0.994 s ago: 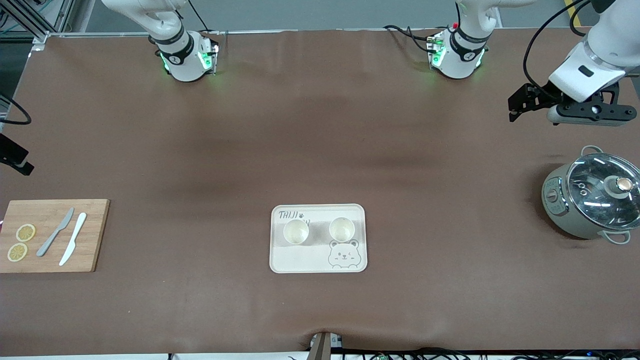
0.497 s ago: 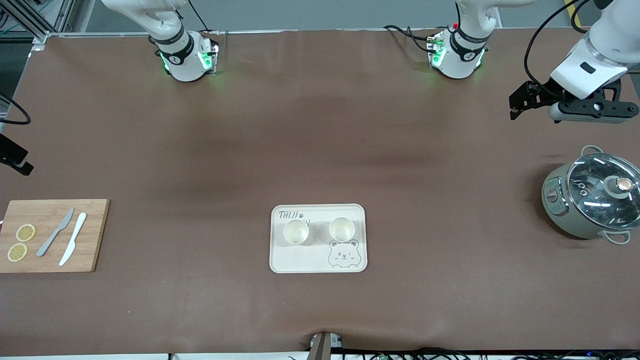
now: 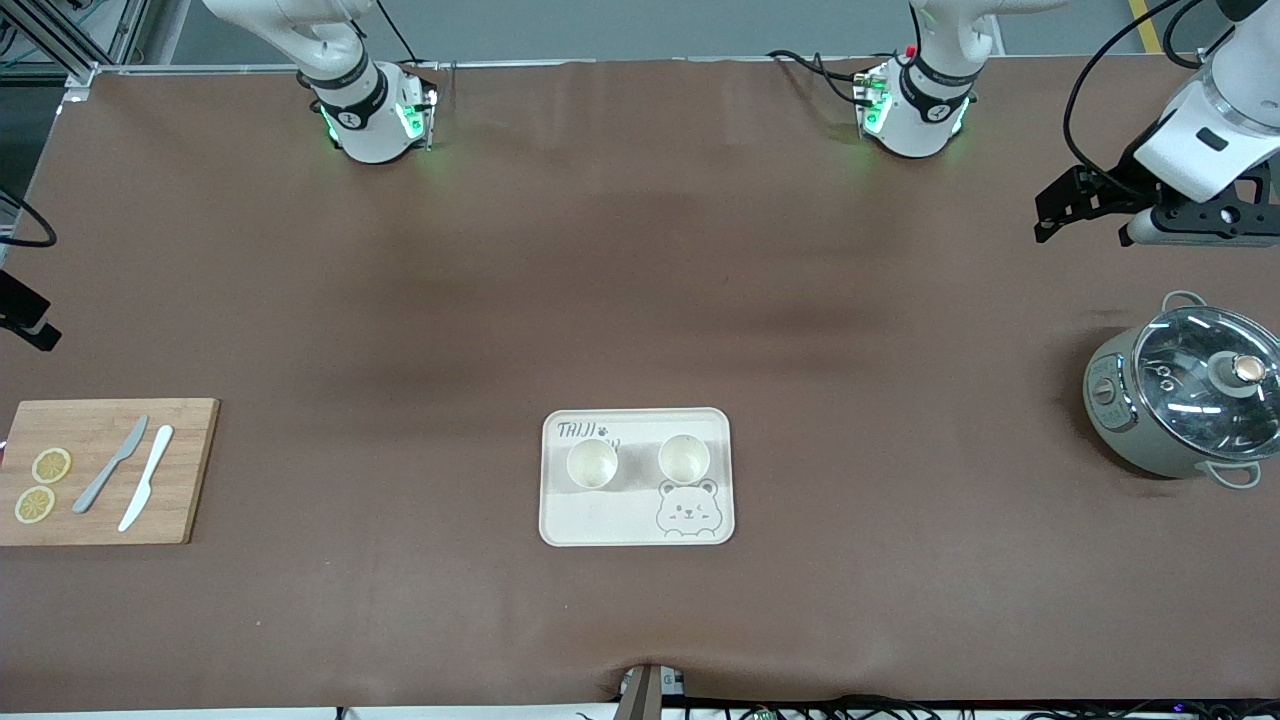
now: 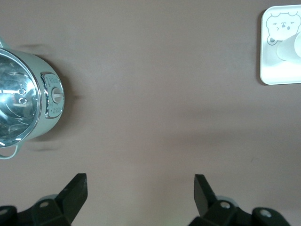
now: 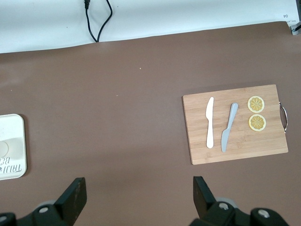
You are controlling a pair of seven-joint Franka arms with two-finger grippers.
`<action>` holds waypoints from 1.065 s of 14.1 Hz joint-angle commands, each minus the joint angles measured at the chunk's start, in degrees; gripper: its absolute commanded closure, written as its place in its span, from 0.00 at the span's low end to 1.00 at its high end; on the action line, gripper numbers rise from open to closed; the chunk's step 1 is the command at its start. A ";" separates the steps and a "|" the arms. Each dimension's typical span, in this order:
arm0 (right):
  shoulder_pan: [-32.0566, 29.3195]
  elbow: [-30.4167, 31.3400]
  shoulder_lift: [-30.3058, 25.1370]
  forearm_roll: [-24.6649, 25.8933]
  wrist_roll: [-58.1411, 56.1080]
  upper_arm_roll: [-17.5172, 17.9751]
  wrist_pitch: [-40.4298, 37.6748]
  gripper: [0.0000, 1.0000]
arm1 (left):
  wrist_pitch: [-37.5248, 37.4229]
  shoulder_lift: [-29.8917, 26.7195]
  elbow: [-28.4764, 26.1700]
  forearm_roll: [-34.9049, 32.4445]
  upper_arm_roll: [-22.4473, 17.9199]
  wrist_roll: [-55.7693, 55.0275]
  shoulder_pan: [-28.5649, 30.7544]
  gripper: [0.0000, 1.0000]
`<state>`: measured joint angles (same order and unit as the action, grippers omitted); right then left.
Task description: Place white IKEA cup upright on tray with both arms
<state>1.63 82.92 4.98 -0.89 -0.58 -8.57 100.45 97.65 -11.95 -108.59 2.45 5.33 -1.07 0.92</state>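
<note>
The cream bear tray (image 3: 620,522) lies mid-table, near the front camera. Two white cups (image 3: 591,464) (image 3: 684,458) stand upright on it, side by side. My left gripper (image 3: 1052,208) hangs open and empty over bare table at the left arm's end; its wrist view shows its fingers wide apart (image 4: 140,190), with the tray (image 4: 270,66) and one cup (image 4: 288,49) far off. My right gripper (image 3: 25,318) shows partly at the right arm's end of the table. It is open and empty (image 5: 138,193), and the tray's edge (image 5: 14,136) shows in its wrist view.
A grey-green pot with a glass lid (image 3: 1185,400) stands at the left arm's end and also shows in the left wrist view (image 4: 21,101). A wooden cutting board (image 3: 190,450) with two knives and two lemon slices lies at the right arm's end (image 5: 263,146).
My left gripper has hardly moved. The tray, the cups and the right gripper have hardly moved.
</note>
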 commanded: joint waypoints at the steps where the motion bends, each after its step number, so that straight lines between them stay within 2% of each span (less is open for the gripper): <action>1: -0.58 -0.74 -0.15 -0.69 0.58 0.57 -0.26 0.00 | -0.09 -0.88 -1.09 1.41 0.12 1.07 0.40 0.00; 6: -0.49 -1.18 -0.15 -0.69 0.58 0.66 -0.34 0.00 | -0.35 -0.79 -0.30 1.41 0.03 2.47 0.57 0.00; 9: -0.58 -1.18 -0.06 -0.69 0.49 0.66 -0.17 0.00 | -0.09 -0.36 0.57 1.50 0.11 10.09 5.48 0.00; 11: -0.40 -1.18 0.03 -0.69 0.40 0.66 -0.08 0.00 | -0.35 4.10 5.29 1.50 0.11 11.79 7.42 0.00; 15: -0.58 -1.18 0.12 -0.69 0.05 0.66 0.10 0.00 | -0.44 8.60 9.88 1.41 0.64 11.53 6.91 0.00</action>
<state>1.64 82.33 4.99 -0.92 -0.59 -8.31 100.58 97.88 -6.63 -102.63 2.58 5.25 9.98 8.09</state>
